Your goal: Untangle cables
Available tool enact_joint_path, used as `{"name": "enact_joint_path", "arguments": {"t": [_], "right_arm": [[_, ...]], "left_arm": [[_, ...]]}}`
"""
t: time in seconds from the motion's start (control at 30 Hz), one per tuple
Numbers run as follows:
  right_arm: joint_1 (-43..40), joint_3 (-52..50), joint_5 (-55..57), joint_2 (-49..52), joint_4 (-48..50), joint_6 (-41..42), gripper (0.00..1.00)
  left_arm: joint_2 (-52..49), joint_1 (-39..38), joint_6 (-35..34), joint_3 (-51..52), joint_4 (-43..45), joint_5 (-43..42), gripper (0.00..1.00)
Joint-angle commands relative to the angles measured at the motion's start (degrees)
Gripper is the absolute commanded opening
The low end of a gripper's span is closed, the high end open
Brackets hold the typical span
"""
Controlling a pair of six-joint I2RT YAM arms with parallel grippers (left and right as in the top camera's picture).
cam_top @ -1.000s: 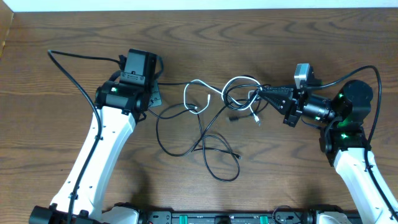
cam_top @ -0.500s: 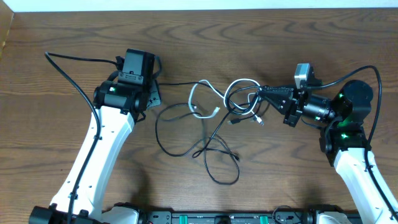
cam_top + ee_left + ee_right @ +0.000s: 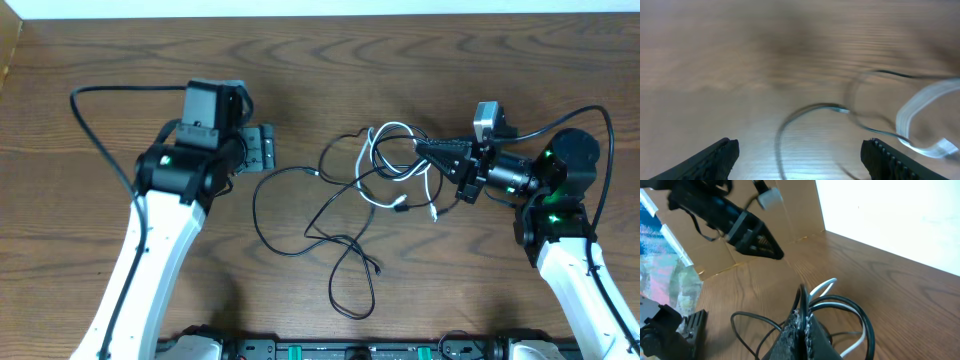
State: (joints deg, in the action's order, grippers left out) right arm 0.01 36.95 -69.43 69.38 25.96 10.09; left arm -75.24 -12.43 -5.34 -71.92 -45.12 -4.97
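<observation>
Black and white cables (image 3: 385,170) lie tangled at the centre of the table (image 3: 330,60), their knot clamped in the right gripper (image 3: 420,147); anchor there, then bring the left gripper (image 3: 268,148), fingers spread and empty, onto one free black loop and pull slowly outward.

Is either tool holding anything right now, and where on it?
The right tool pinches the cables at the tangle's right edge. The left tool is open and empty.
</observation>
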Motion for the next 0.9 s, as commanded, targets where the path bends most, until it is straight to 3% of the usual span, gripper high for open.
{"name": "enact_joint_path", "arguments": {"t": [0.0,0.27,0.57,0.87], "right_arm": [[-0.46,0.07,0.02,0.11,0.04,0.59,0.01],[-0.37,0.07,-1.79,0.11,0.52,0.55,0.01],[1.60,0.07,-15.80,0.11,3.91,-8.72,0.01],[3.15,0.07,-16.85,0.11,4.72,-10.62,0.01]], "left_arm": [[2.01,0.13,14.80,-0.63,0.55,-16.98,0.82],[1.57,0.09,23.78,-0.61,0.59,-32.65,0.83],[1.51,-2.97,26.77,-0.61,0.92,-35.69,0.83],[1.51,-11.37,33.94,-0.61,0.87,-36.41,0.87]]}}
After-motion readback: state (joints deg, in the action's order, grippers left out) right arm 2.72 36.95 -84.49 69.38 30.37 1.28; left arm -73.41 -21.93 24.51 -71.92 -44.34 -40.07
